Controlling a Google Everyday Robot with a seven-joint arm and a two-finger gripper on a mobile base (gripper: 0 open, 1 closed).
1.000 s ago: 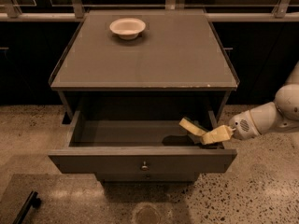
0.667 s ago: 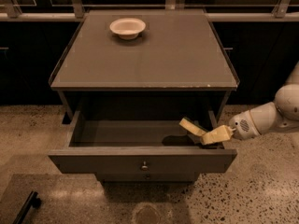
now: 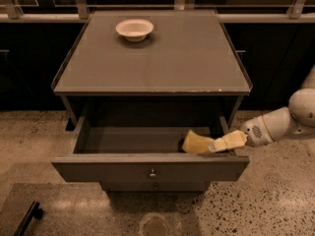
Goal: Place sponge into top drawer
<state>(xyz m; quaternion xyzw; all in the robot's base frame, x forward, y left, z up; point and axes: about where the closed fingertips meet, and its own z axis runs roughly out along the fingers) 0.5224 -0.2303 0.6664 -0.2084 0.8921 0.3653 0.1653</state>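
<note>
Gripper [image 3: 217,144], fingers open at sponge [image 3: 196,142], in open top drawer [image 3: 108,168], right end; placing step, next prob. withdraw.

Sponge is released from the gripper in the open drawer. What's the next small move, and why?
Probably withdraw the gripper. It is open and has let go of the sponge, which sits tilted inside the open top drawer, near its right end behind the front panel, so withdrawing should leave it on the drawer floor. Whether it touches the floor already cannot be told.
</note>
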